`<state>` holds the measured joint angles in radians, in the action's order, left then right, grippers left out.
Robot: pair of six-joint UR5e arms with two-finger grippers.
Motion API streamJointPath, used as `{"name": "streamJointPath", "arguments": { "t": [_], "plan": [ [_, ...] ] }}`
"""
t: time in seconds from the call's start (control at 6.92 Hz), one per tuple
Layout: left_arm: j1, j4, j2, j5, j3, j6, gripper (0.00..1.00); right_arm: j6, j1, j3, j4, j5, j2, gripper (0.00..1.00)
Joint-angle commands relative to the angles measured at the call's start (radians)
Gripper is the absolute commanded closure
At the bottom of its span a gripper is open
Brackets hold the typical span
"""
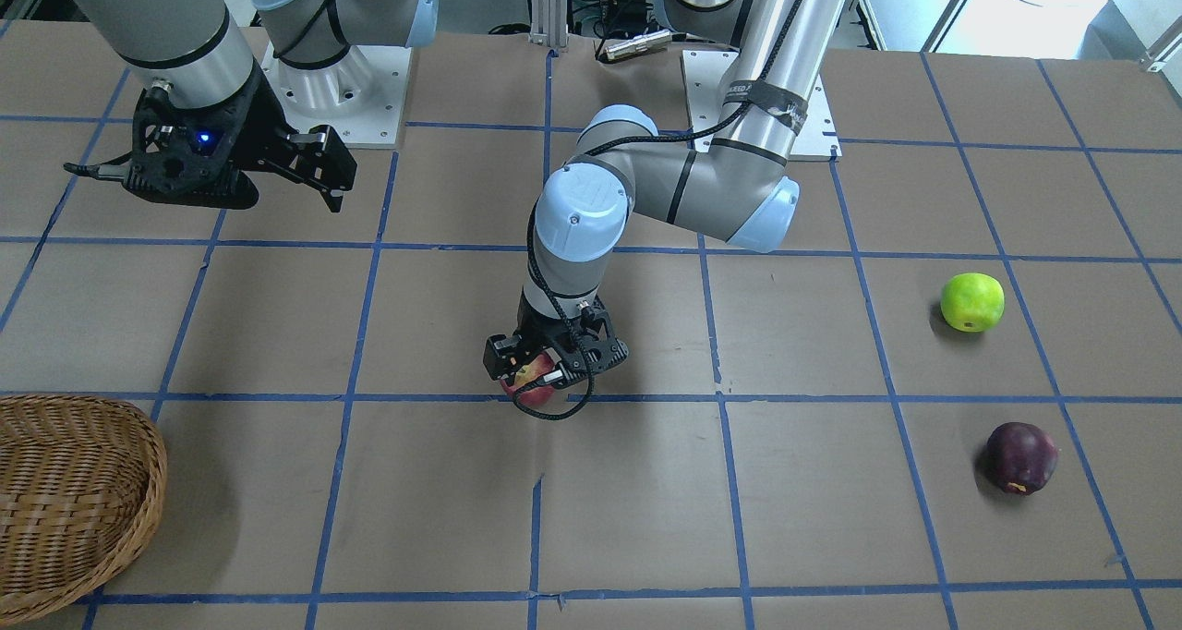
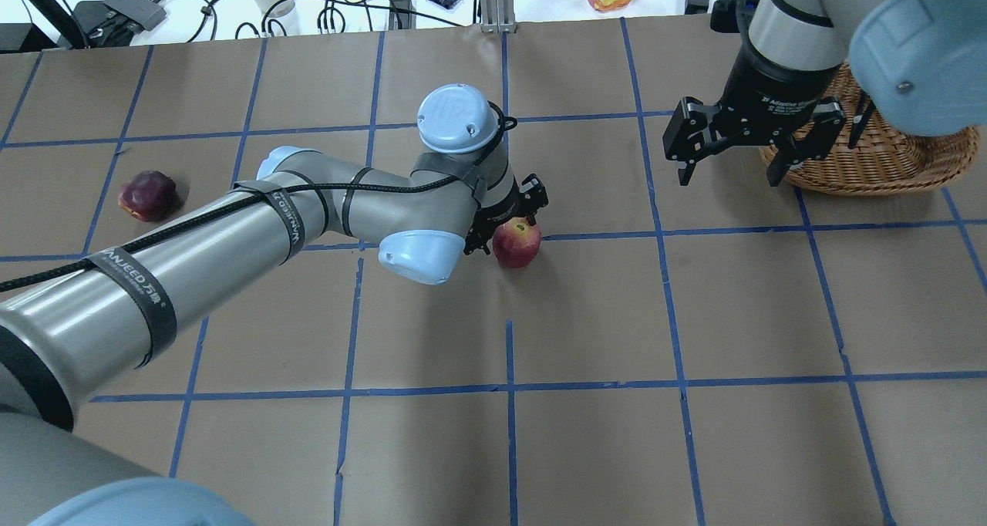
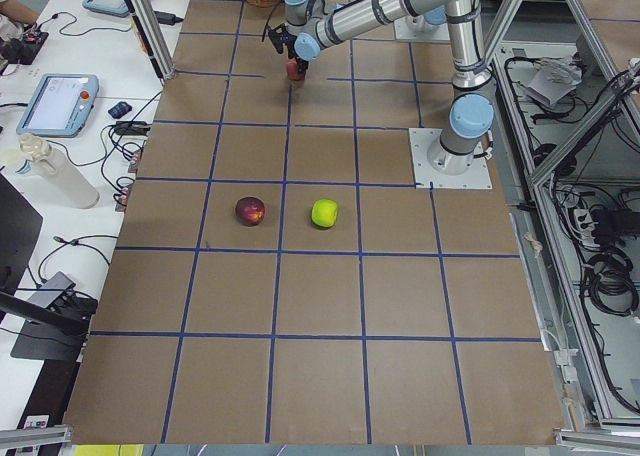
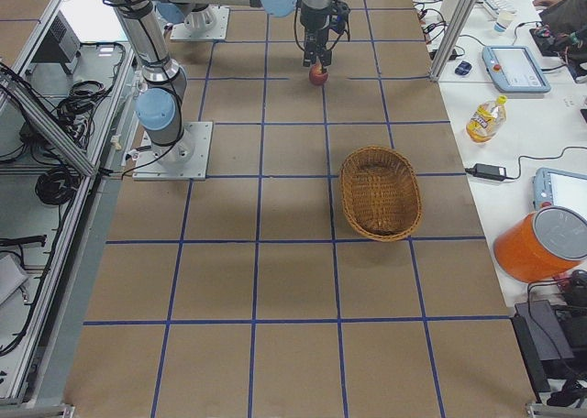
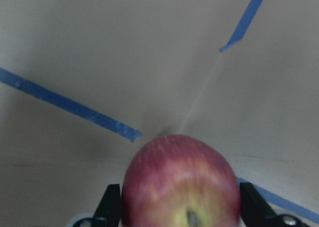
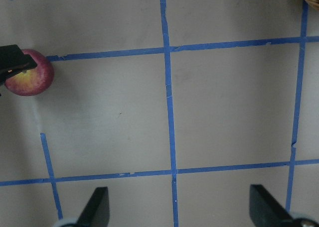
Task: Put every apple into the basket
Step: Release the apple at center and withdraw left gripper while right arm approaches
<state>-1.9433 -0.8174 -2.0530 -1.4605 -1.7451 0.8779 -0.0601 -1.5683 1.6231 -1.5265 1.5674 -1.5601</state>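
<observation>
Opening the left gripper around the red apple (image 2: 516,244), one finger at each flank, the yellowish end of the fruit turned toward the wrist camera. Sitting low at a blue tape line (image 2: 601,233) near the middle of the table (image 2: 586,318), though impossible to tell whether resting on the brown paper or raised a little. Hovering above the table with the right gripper (image 2: 729,173), fingers spread wide, just beside the basket (image 2: 871,173) at the robot's right end and well apart from the red apple. Lying on the paper toward the robot's left end: the green apple (image 1: 971,301) and the maroon apple (image 1: 1020,457), near each other but not touching, both outside the basket and far from either gripper
</observation>
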Motion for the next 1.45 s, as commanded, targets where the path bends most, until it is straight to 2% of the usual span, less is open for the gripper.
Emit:
{"name": "streamJointPath", "arguments": {
  "t": [0.0,0.29,0.43,0.72,0.87,1.16,1.3],
  "plan": [
    [0.045,-0.07,0.019,0.0,0.037,-0.048,0.0,-0.01,-0.001,0.014,-0.044,-0.003,0.002,0.0],
    [0.151,-0.283,0.078,0.0,0.12,-0.339,0.0,-0.094,-0.007,0.015,-0.089,-0.015,0.026,0.0],
    [0.238,-0.307,0.115,-0.007,0.124,-0.576,0.0,-0.112,-0.024,0.015,-0.131,-0.017,0.047,0.0],
    [0.338,-0.373,0.202,-0.023,0.078,-0.826,0.0,-0.235,-0.138,0.014,-0.234,-0.017,0.136,0.0],
    [0.395,-0.438,0.25,-0.111,0.058,-0.937,0.0,-0.353,-0.206,0.008,-0.312,-0.02,0.202,0.0],
    [0.55,-0.488,0.33,-0.13,0.003,-1.155,0.0,-0.449,-0.318,0.003,-0.452,-0.032,0.32,0.0],
    [0.608,-0.497,0.355,-0.15,-0.04,-1.285,0.0,-0.449,-0.35,0.003,-0.455,-0.032,0.356,0.0]
  ]
}}
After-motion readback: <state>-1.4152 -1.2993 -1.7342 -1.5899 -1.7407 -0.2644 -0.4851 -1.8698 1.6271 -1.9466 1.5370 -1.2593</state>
